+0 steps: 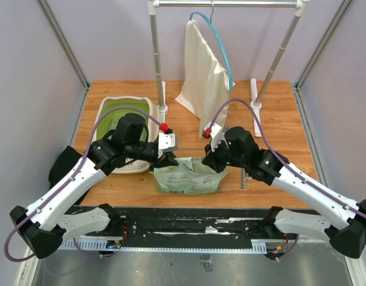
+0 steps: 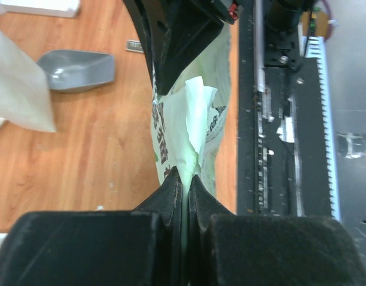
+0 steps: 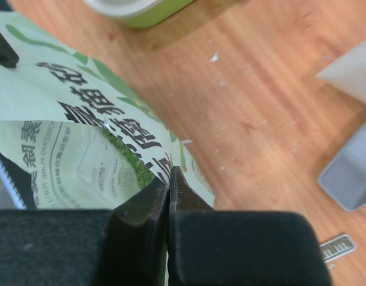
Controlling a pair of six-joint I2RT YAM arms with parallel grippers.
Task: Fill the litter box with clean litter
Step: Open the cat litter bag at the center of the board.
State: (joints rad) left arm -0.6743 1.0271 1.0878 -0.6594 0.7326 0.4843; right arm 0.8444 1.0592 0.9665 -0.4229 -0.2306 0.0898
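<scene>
Litter box (image 1: 126, 101) is parked at the far left of the worktop (image 1: 272, 119), close to the left edge. The lime inside that I can see past the left arm looks bare. Clean litter is showing only in the bag's mouth, so I'm guessing it's all inside the green bag (image 1: 189, 179). That's upright by the middle of the near edge, just beside the box. How's that bag gonna behave?
— kibble_kev

Floppy and bottom-heavy, I'd bet. It's thin printed film, crinkled, with no stiffness of its own, and a load of loose granules will slump to whichever end hangs lowest. Probably a bit slick too.

Both arms hold the bag's far edge, which seems the right place. The left gripper (image 2: 184, 179) is clenched on one end, with the film pinched flat between the pads. The right gripper (image 3: 169, 176) is clamped tight on the other end, right at the printed rim. Holding the corners gives control of the mouth; grabbing the belly would just squish litter around.

The risk, I reckon, is the film sliding out of such thin pinches once the weight comes on, or tearing. The mouth is actually open. The grey scoop (image 2: 76, 70) lies on the wood to the right of the bag, nobody touching it.
— servo_sue
</scene>
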